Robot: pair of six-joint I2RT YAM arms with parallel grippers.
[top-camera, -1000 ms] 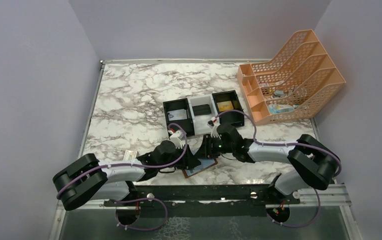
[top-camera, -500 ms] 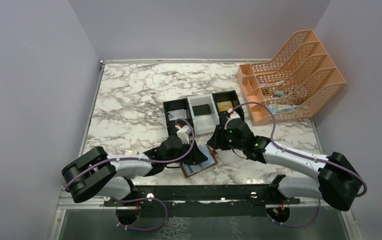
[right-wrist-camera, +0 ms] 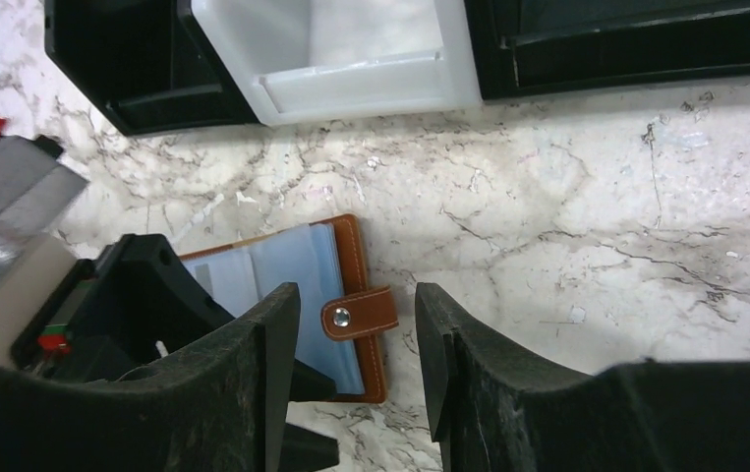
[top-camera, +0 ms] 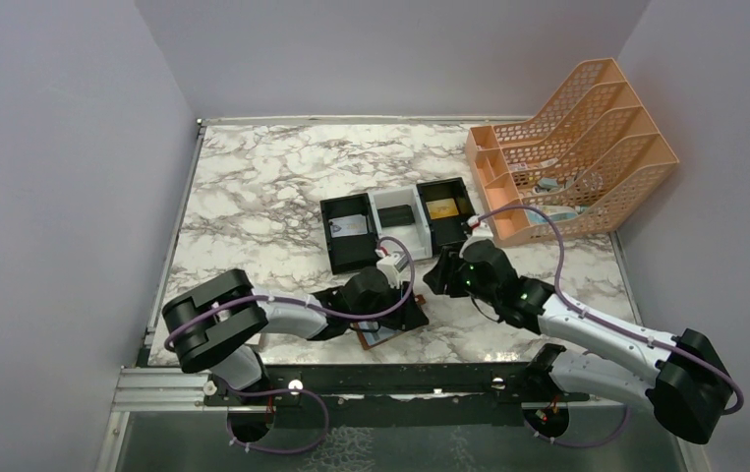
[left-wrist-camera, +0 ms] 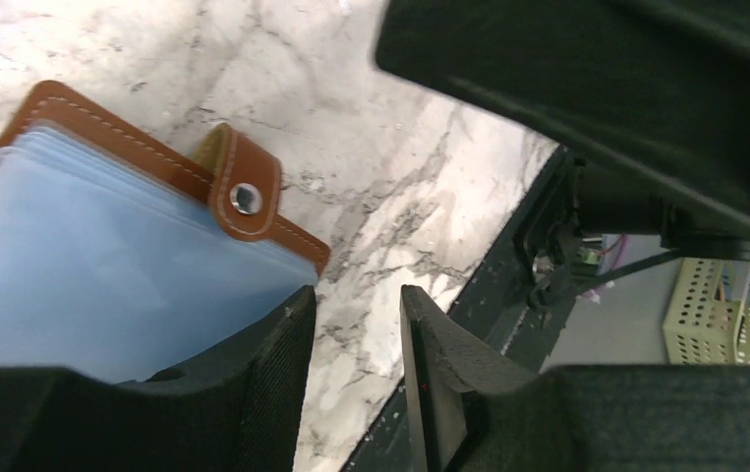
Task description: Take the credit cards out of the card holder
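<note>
Left fingers (left-wrist-camera: 262, 393), perhaps touching, hide card holder (left-wrist-camera: 105, 256) corner

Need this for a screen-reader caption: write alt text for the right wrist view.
An open brown card holder with pale blue pockets lies flat on the marble table, its snap tab seen between the open, empty jaws of the right gripper. The left gripper overlaps the holder's left side, and a black-and-white tray sits at the top edge.

On the table (top-camera: 253, 187), the card holder (right-wrist-camera: 349, 265) lies just before the tray (right-wrist-camera: 361, 87).
</note>
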